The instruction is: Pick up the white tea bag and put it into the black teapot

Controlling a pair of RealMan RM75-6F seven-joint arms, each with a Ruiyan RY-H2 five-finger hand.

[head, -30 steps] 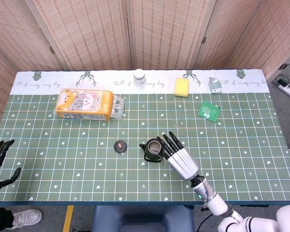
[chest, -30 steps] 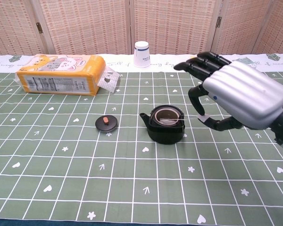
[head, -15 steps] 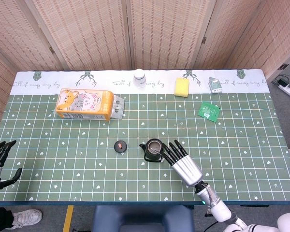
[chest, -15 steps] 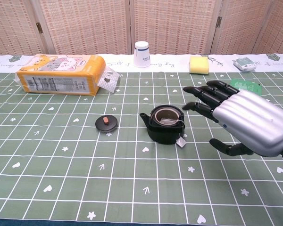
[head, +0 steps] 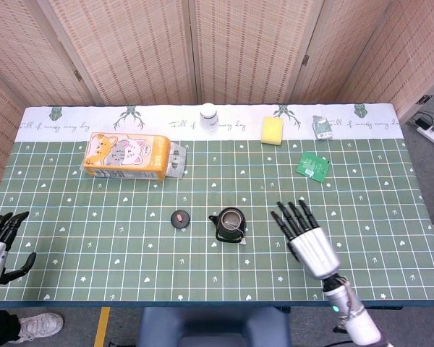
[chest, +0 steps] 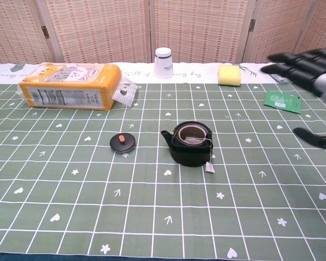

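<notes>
The black teapot (head: 231, 225) (chest: 190, 143) stands lidless in the middle of the green cloth. The white tea bag (chest: 192, 140) lies inside it, and its string runs over the rim to a small white tag (chest: 209, 167) (head: 244, 241) on the cloth at the pot's right front. My right hand (head: 307, 239) (chest: 309, 73) hovers open to the right of the pot, fingers spread, holding nothing. At the table's left front edge my left hand (head: 0, 242) is open too, away from everything.
The teapot lid (head: 179, 218) (chest: 122, 142) lies left of the pot. An orange cat-print pack (head: 126, 155) (chest: 69, 85) sits at back left. Along the back stand a white cup (head: 209, 117) (chest: 163, 62), a yellow sponge (head: 272, 130) (chest: 230, 74) and a green packet (head: 313, 165) (chest: 282, 100).
My right hand has drawn back from over the teapot to the right and opened wide. The tea bag tag now hangs outside the pot on the cloth.
</notes>
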